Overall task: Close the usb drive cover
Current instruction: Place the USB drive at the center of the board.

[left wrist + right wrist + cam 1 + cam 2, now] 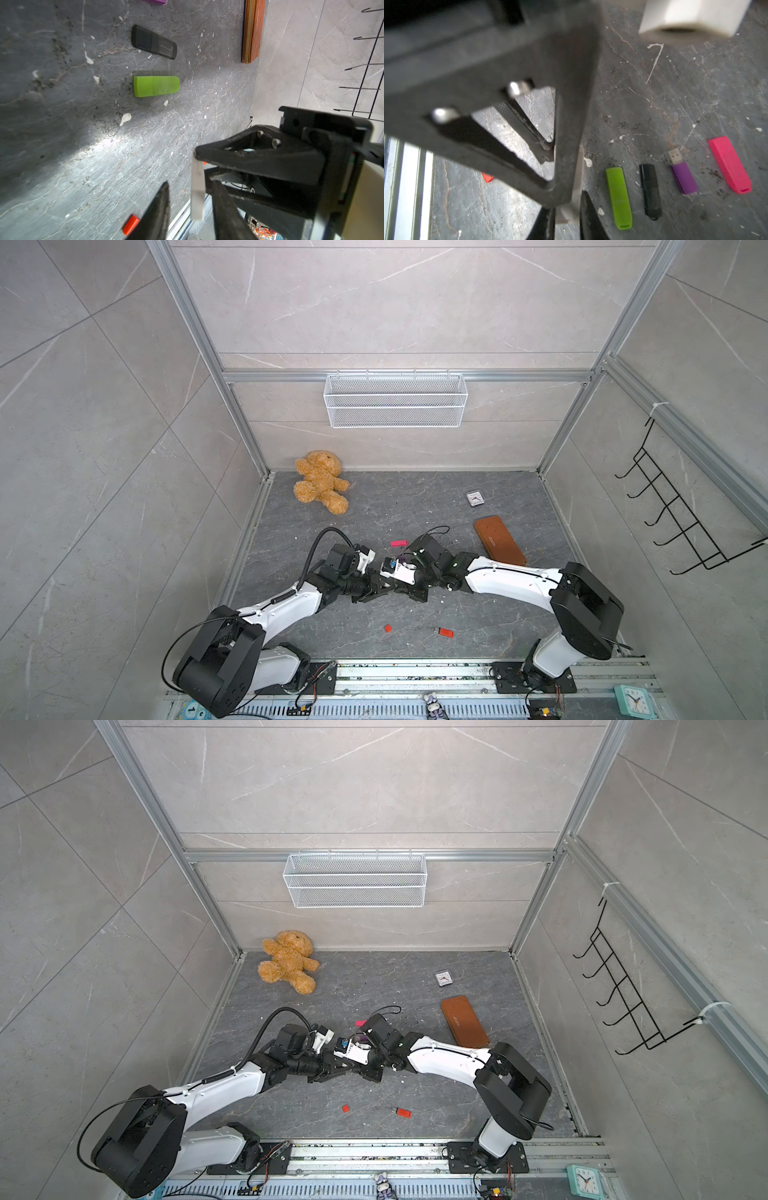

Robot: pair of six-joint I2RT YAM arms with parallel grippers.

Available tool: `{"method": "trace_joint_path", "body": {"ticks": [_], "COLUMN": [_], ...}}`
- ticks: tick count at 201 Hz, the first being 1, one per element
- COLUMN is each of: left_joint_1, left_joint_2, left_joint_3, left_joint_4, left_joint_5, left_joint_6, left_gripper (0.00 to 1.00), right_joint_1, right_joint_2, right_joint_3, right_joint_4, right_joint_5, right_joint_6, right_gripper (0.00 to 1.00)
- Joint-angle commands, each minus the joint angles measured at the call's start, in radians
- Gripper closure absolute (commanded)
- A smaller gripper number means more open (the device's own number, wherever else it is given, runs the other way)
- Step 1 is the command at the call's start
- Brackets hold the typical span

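Right jaws clenched on white usb drive [197,187], gripping one end; drive held above middle of tabletop [415,497], where both arms meet. Left jaws released, fingers [161,207] standing apart either side of drive's other end, gap visible on one side. Cover seam too blurred to tell. Lying in row on tabletop: green drive [156,86], black drive [153,41], purple drive [683,176] with plug bare, pink drive [730,165]. Red drive [444,632], plug bare, and red cap [387,628] lie apart on near side.
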Motion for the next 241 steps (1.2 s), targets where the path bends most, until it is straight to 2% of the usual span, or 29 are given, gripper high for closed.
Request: {"method": "trace_joint_path", "body": {"ticks": [1,41,86,123,144,182,219,241], "left_joint_1": [0.012,0.077,0.139,0.189,0.218,0.235,0.236,0.24], "left_joint_2": [-0.047,-0.12,-0.206,-0.244,-0.267,-0.3,-0.3,-0.303], "left_joint_3": [0.008,-0.005,-0.008,-0.006,-0.019,-0.024,-0.031,-0.026], "left_joint_4": [-0.035,-0.09,-0.187,-0.292,-0.306,-0.329,-0.322,-0.33], "left_joint_5": [0.009,-0.008,-0.035,-0.101,-0.101,-0.102,-0.104,-0.105], "left_joint_6": [0.024,0.036,0.061,0.062,0.054,0.057,0.044,0.043], "left_gripper": [0.56,0.52,0.52,0.53,0.53,0.53,0.53,0.54], "right_joint_1": [0.002,-0.007,-0.007,-0.007,-0.006,-0.007,-0.006,-0.006], "right_joint_2": [0.003,0.049,0.111,0.174,0.21,0.231,0.213,0.168], "right_joint_3": [0.015,0.065,0.135,0.176,0.201,0.221,0.21,0.202], "right_joint_4": [-0.07,-0.191,-0.289,-0.314,-0.327,-0.355,-0.335,-0.33], "right_joint_5": [0.039,0.086,0.146,0.163,0.174,0.176,0.174,0.154], "right_joint_6": [-0.052,-0.119,-0.205,-0.261,-0.285,-0.35,-0.339,-0.32], "right_gripper": [0.82,0.81,0.8,0.79,0.78,0.75,0.66,0.65]}}
